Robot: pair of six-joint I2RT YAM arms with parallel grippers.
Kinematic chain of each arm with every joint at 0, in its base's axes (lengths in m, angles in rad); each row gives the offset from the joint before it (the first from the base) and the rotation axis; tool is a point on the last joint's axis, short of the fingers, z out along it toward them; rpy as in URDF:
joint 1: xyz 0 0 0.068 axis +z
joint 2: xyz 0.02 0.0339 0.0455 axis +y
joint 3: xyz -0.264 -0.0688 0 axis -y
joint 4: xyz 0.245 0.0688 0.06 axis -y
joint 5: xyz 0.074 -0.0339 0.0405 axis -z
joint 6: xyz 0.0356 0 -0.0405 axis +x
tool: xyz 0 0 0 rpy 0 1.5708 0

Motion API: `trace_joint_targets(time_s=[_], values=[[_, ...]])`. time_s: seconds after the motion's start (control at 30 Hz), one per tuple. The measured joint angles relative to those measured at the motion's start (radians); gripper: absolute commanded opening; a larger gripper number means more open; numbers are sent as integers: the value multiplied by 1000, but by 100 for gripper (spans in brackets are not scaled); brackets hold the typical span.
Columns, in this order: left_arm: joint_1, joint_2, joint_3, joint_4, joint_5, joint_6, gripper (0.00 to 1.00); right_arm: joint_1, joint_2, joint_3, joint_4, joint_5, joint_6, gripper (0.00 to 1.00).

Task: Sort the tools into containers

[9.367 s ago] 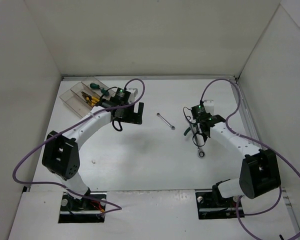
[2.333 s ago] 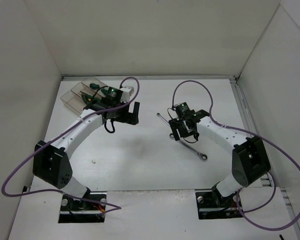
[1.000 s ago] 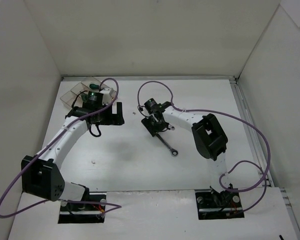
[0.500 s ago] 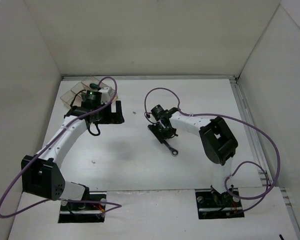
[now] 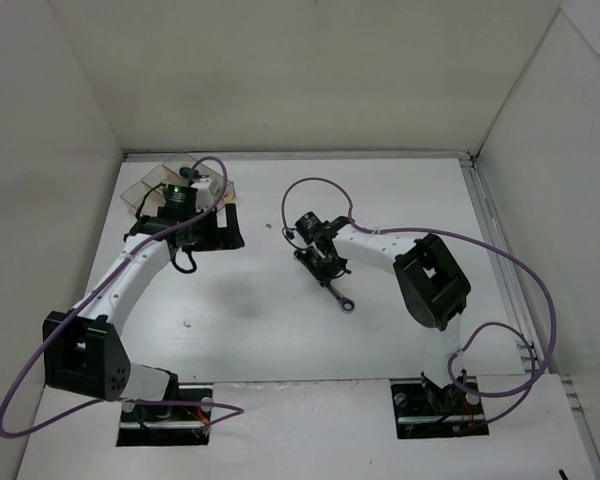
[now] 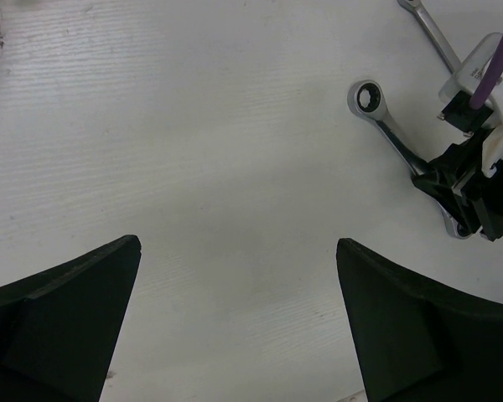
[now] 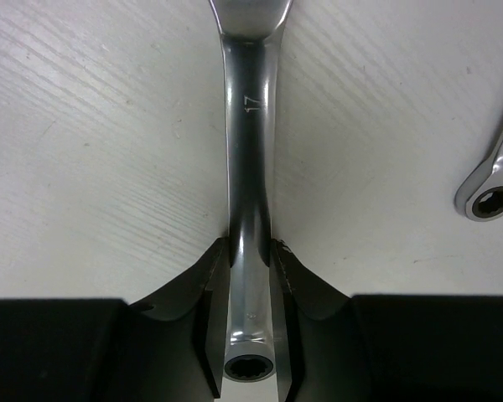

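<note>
A silver wrench (image 5: pixel 340 294) lies on the white table; my right gripper (image 5: pixel 320 260) is shut on its shank. In the right wrist view both fingers press the wrench (image 7: pixel 250 126) near its ring end, at my right gripper (image 7: pixel 250 251). A second wrench (image 7: pixel 490 197) lies just to the right, apart from the fingers. The clear containers (image 5: pixel 143 189) sit at the back left, partly hidden by my left wrist. My left gripper (image 5: pixel 220 228) hovers beside them, open and empty, its fingers (image 6: pixel 67 318) wide apart. The left wrist view shows the held wrench (image 6: pixel 384 121) and the right gripper (image 6: pixel 474 197).
White walls enclose the table on three sides. Purple cables loop above both arms. A small dark speck (image 5: pixel 268 224) lies between the two grippers. The other wrench's end (image 6: pixel 427 21) shows at the top right of the left wrist view.
My right gripper's jaws have closed onto the wrench shank. The right arm moved a long way; the left gripper stayed open near the containers.
</note>
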Motion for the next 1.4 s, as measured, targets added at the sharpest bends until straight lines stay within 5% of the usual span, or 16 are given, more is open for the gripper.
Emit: trace_joint_targets(time_s=[0.53,1.4], values=[[9,-16,-60,174,190,-207,98,-1,-48,78,0,-40,56,0],[-119,211,10,443,161,-571,84,-8,-174,148,3,-169,116,0]])
